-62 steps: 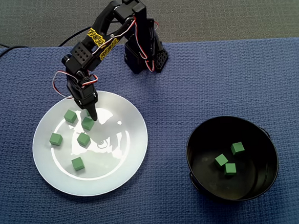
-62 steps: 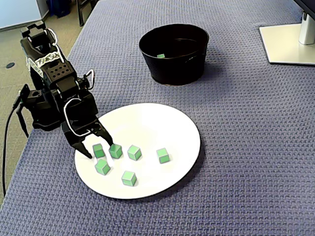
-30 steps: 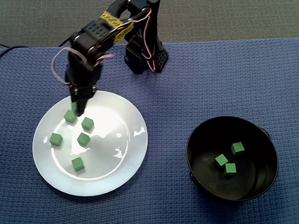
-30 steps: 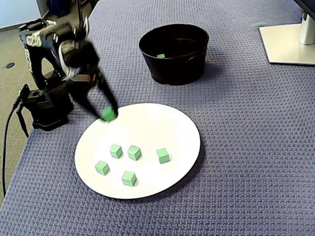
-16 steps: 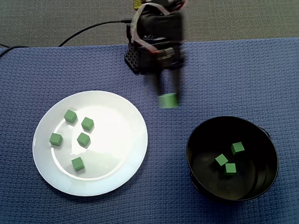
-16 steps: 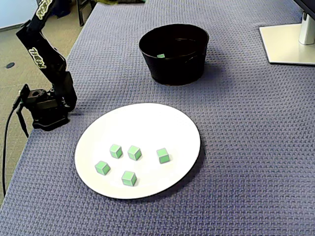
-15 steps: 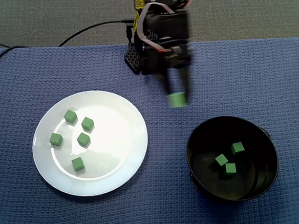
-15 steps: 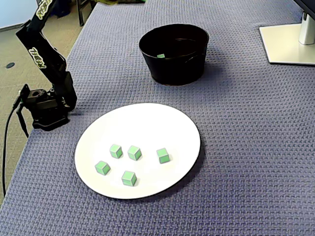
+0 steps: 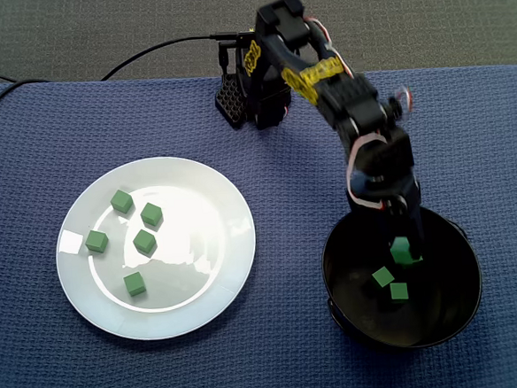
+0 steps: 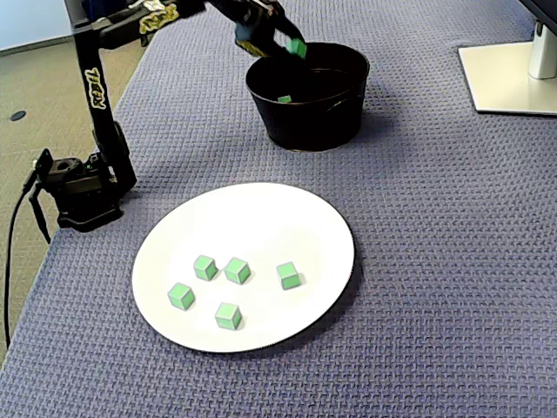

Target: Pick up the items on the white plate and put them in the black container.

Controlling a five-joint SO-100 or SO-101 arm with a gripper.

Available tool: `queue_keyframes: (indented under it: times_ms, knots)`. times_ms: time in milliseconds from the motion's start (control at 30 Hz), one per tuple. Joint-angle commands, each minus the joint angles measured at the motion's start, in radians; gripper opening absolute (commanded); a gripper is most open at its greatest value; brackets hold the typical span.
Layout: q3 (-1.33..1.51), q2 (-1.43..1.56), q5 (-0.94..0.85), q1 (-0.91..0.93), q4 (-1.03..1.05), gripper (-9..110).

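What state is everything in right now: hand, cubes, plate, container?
hand, shut on a cube, above the container's opening.
held green cube, lifted in the hand, not yet released.
white plate, lying flat, carrying five green cubes.
black container, upright and open, two loose cubes visible inside.

Rough cloth, glossy plate

We see a blue cloth [image 9: 467, 126] of coarse waffle weave under the white plate [image 9: 209, 251], which is smooth and glossy with glare. Each green cube [image 9: 135, 283] on the plate looks matt. Beside the plate, the black container [image 9: 442, 279] has a dull sheen.
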Motion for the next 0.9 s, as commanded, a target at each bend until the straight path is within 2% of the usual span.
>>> queue_keyframes:
  times_ms: [0,400,567,733,867]
  knots:
    - [0.023,-0.044,0.023,-0.026,-0.084,0]
    - [0.037,-0.233,-0.021,-0.032,-0.114,0]
    - [0.009,-0.238,-0.018,-0.029,-0.087,19]
    - [-0.120,-0.126,0.005,-0.005,0.089,27]
    - [-0.296,0.021,0.006,0.066,0.296,29]
